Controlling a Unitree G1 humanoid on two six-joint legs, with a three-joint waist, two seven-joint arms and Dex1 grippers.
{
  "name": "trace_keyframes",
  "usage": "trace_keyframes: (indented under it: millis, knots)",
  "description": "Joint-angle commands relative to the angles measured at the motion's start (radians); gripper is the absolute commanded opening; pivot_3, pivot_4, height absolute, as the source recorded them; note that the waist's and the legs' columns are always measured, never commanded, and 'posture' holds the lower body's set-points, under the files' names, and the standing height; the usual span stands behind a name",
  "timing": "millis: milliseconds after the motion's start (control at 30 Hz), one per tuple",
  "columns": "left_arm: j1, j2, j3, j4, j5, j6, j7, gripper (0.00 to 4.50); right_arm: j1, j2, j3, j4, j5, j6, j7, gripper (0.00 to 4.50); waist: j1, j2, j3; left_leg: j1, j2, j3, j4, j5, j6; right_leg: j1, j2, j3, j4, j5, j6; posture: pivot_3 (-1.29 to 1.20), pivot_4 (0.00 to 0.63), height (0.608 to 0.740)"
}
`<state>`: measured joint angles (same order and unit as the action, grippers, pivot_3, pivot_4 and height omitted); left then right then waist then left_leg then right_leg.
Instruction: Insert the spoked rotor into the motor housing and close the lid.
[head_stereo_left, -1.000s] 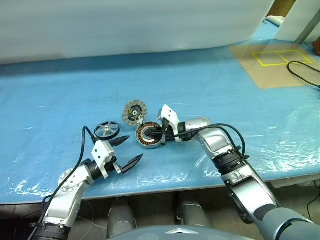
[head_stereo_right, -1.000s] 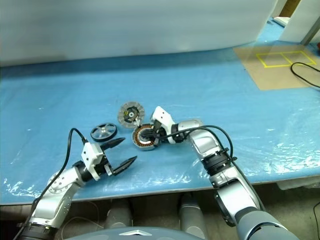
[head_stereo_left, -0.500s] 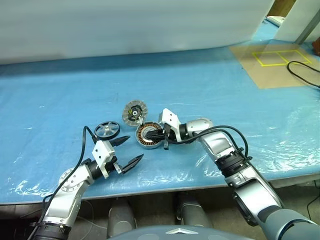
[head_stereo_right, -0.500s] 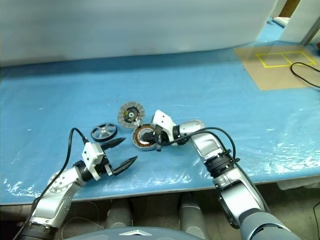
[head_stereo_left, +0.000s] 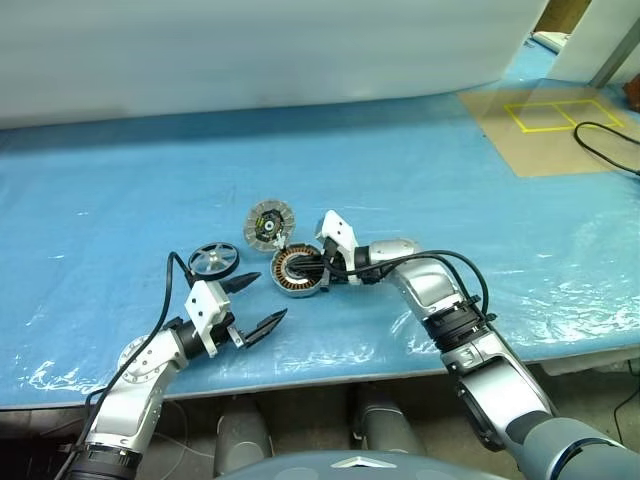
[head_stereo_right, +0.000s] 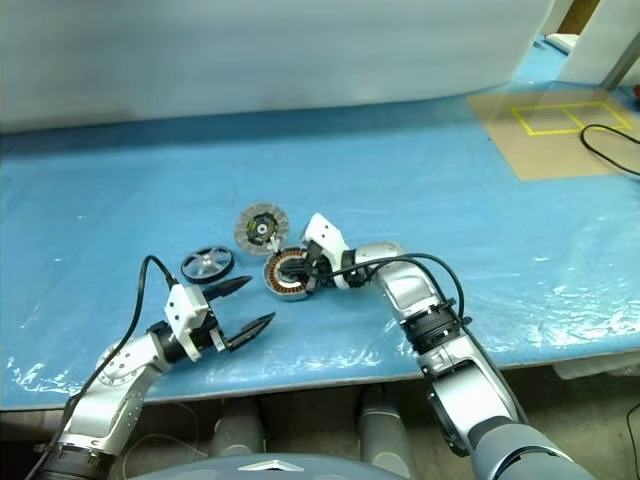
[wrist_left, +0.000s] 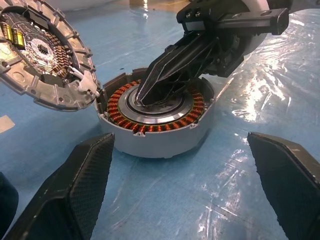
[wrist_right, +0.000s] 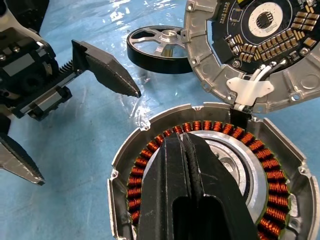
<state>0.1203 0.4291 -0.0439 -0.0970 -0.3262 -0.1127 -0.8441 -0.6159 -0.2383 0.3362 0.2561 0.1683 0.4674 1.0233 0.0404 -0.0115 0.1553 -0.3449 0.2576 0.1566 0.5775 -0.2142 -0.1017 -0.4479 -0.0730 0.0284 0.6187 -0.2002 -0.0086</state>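
Nothing on my table has shifted over the last second; my left arm holds its place, while my right gripper has turned a little.

At the centre lies the small dark grey spoked rotor (head_stereo_left: 213, 259), a wheel with thin spokes and a shiny silver hub, flat on the blue plastic-covered table (head_stereo_left: 420, 170), untouched. I judge it stiff, fairly light and smooth-rimmed, so I would pinch it across the outer rim rather than by a thin spoke, which looks the weaker part.

Just beside it, to the robot's right, sits the motor housing (head_stereo_left: 297, 271), a short silver-rimmed ring of copper-brown windings around a silver metal disc. The windings look delicate; I would keep fingers off them. Hinged up against its far edge stands the lid (head_stereo_left: 270, 223), a round silver-grey ribbed disc with a green-yellow centre.

My right gripper (wrist_right: 185, 150) has its two black fingers pressed together, holding nothing, tips resting at the housing's centre, which I judge must be cleared first. My left gripper (head_stereo_left: 253, 302) hovers near the rotor, spread wide and empty.
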Motion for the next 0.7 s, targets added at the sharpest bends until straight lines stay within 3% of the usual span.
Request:
trace_keyframes:
  millis: [33,700]
  knots:
    - [0.003,0.007,0.002,-0.047,0.002,-0.002,0.003,4.50,-0.004,-0.005,-0.018,-0.050,0.031,0.005,0.019,0.03,0.000,0.000,0.000,0.000,0.000,0.000,0.000,0.000,0.000,0.000,0.000,0.000,0.000,0.000,0.000,0.00,0.150,0.740]
    - [0.021,0.006,0.006,-0.046,0.002,-0.010,0.010,4.50,-0.001,-0.056,0.054,0.010,-0.081,-0.161,0.017,0.03,0.000,0.000,0.000,0.000,0.000,0.000,0.000,0.000,0.000,0.001,0.000,0.000,0.000,0.000,0.000,0.00,0.150,0.740]
